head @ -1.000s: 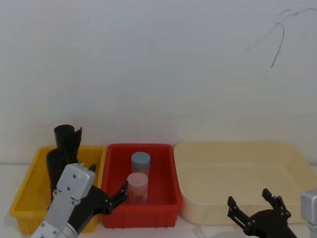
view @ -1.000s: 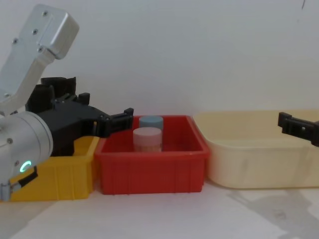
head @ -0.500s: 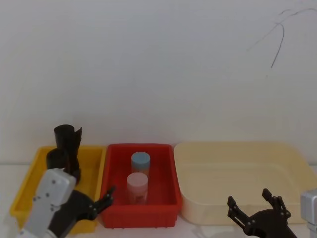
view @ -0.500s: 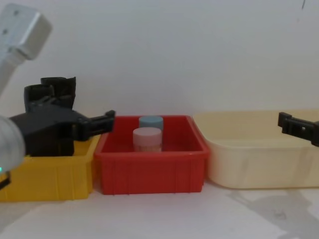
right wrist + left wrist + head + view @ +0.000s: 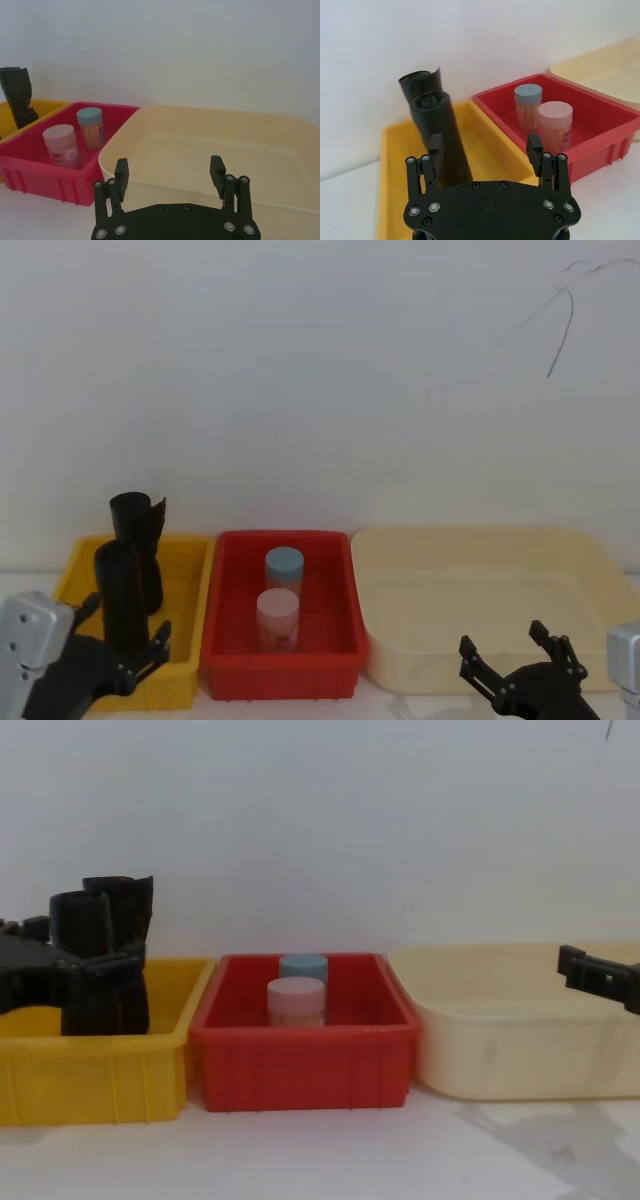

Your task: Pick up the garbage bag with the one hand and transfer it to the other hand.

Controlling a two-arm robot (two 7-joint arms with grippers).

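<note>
1. The tightly rolled black plastic garbage bag [image 5: 122, 590] stands in the yellow plastic bin [image 5: 185, 580], at the lower left of the head view.
2. The left black two-finger gripper [image 5: 485, 145] is open just beside the bag, gripping nothing.
3. The right gripper [image 5: 505, 645], at the lower right, is open in front of the cream tray [image 5: 480, 536].

Yellow bin [image 5: 100, 1065]: sat at the left end of the row on the white table [image 5: 320, 1150].
Red bin [image 5: 300, 1065]: stood in the middle, just beside the yellow one.
Jars: blue-lidded jar [image 5: 284, 565] stood upright behind, pink-lidded jar [image 5: 278, 615] in front, both in the red bin.
Cream bin [image 5: 510, 1050]: was widest, at the right.
Flared black roll [image 5: 140, 515]: stood at the yellow bin's back.
Wall [image 5: 320, 390]: was white, with a thin dark scratch [image 5: 562, 330].
</note>
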